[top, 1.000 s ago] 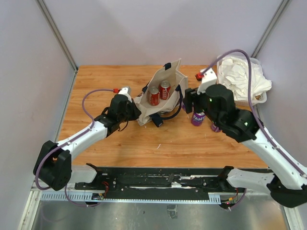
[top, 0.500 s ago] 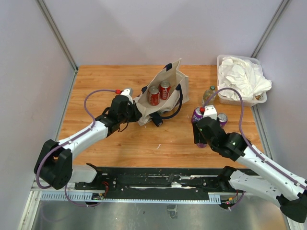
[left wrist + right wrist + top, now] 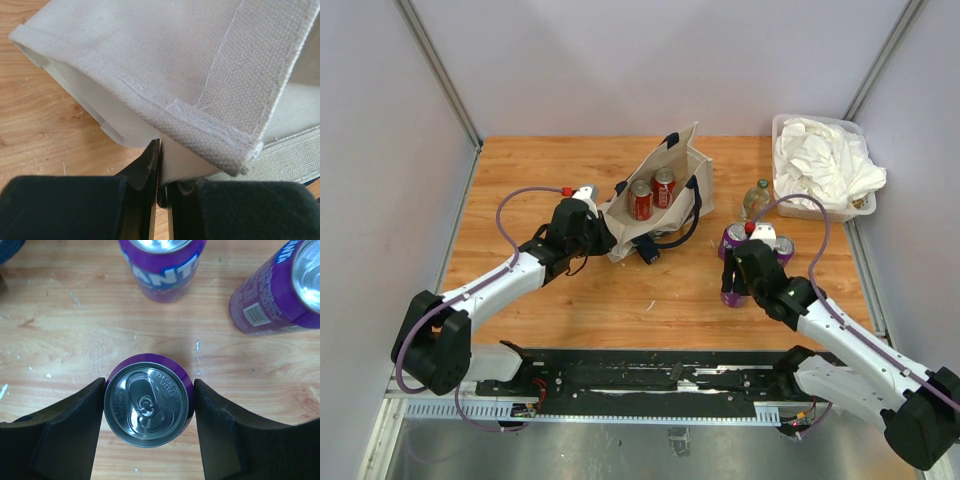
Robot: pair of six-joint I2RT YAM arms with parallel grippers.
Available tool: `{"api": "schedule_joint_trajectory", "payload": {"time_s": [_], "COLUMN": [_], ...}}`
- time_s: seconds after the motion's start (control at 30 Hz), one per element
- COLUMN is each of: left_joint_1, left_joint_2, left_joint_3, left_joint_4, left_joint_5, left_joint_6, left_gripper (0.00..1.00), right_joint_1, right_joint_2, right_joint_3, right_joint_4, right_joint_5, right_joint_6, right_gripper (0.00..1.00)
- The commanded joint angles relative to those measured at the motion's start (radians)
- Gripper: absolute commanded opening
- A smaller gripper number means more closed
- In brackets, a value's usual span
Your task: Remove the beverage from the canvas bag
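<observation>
Purple soda can (image 3: 148, 405) stands outside the canvas bag (image 3: 620, 215), to its right. Your right gripper (image 3: 148, 409) clamps its sides. It looks smooth and thin-walled, so squeeze gently. Left gripper (image 3: 159, 165), nearly closed, pinches the bag's edge.

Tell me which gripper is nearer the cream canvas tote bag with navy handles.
Left. The left gripper pinches the left edge of the cream canvas tote bag; the right gripper sits well to its right, closed on a purple soda can.
</observation>
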Motion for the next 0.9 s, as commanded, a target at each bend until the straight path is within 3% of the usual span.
{"api": "schedule_joint_trajectory", "payload": {"time_s": [0.0,0.07,0.13,0.37,0.47,0.53,0.7,0.87], "left_joint_1": [-0.007,-0.007,-0.007,-0.007,-0.007,-0.007,-0.007,-0.007], "left_joint_2": [0.02,0.022,0.024,0.019,0.016,0.014,0.013,0.008], "left_joint_3": [-0.021,-0.023,-0.023,-0.031,-0.031,-0.033,-0.031,-0.028], "left_joint_4": [-0.037,-0.034,-0.036,-0.036,-0.039,-0.041,-0.042,-0.041], "left_joint_5": [0.011,0.014,0.015,0.016,0.015,0.013,0.012,0.013], "left_joint_6": [0.018,0.017,0.017,0.012,0.012,0.012,0.012,0.005], "left_gripper": [0.14,0.14,0.14,0.14,0.14,0.14,0.14,0.14], "right_joint_1": [-0.101,-0.143,-0.153,-0.154,-0.154,-0.154,-0.154,-0.152], "right_joint_2": [-0.002,0.001,0.003,-0.012,-0.023,-0.029,-0.052,-0.042], "right_joint_3": [-0.006,-0.015,-0.016,-0.042,-0.061,-0.066,-0.005,0.224], "right_joint_4": [0.147,0.154,0.14,0.076,0.06,0.046,0.008,-0.084], "right_joint_5": [-0.049,-0.073,-0.074,-0.055,-0.055,-0.056,-0.071,-0.066], "right_joint_6": [-0.008,0.001,0.008,0.009,0.01,0.012,-0.045,-0.139], "right_gripper": [0.01,0.04,0.13,0.54,0.82,0.94,0.99,0.95]}}
